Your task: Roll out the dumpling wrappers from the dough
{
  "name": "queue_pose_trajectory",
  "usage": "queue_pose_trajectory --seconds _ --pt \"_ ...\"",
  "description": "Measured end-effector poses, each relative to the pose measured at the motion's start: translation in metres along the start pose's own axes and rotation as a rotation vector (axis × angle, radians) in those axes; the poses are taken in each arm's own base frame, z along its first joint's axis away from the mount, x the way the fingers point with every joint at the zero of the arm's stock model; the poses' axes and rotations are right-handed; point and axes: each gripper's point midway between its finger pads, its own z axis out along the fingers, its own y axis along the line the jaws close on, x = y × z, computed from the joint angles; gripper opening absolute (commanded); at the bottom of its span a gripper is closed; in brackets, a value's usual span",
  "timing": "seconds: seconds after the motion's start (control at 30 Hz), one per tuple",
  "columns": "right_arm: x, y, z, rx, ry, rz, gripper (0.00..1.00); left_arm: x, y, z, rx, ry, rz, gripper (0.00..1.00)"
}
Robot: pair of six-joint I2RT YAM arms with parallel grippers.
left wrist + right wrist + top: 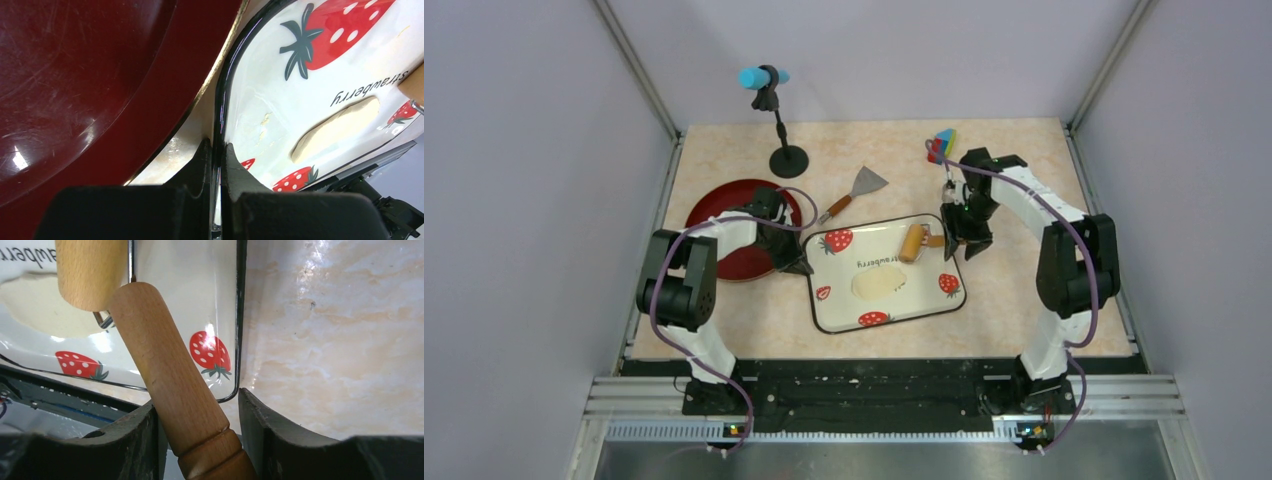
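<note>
The dough (876, 282) lies as a thin flat pale oval in the white strawberry tray (904, 300). It also shows in the left wrist view (335, 130) and the right wrist view (35, 305). The wooden rolling pin (912, 242) rests in the tray at the dough's far edge. My left gripper (216, 150) is shut on the tray's black left rim (222, 100). My right gripper (196, 400) is open around the pin's handle (170, 375); the handle leans on one finger, with a gap to the other. No round wrappers are in view.
A dark red plate (729, 225) sits left of the tray, under my left arm. A metal scraper (859, 190), a black microphone stand (784, 150) and a coloured block toy (941, 147) stand behind the tray. Side walls enclose the table.
</note>
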Motion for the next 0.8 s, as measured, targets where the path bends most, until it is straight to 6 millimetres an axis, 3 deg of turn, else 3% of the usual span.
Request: queue_pose_trajectory --seconds 0.27,0.4,0.57,0.8 --pt "-0.012 0.015 -0.009 -0.072 -0.049 -0.004 0.0 0.0 0.0 0.0 0.004 0.004 -0.001 0.0" --pt "-0.016 0.029 -0.027 -0.135 -0.092 -0.02 0.0 0.0 0.0 0.0 0.008 0.005 -0.003 0.0" --pt "-0.022 0.028 -0.048 -0.119 -0.167 -0.029 0.0 0.0 0.0 0.0 0.011 0.008 -0.001 0.0" --pt "-0.018 0.027 -0.05 -0.115 -0.163 -0.021 0.0 0.0 0.0 0.0 0.013 0.008 -0.001 0.0"
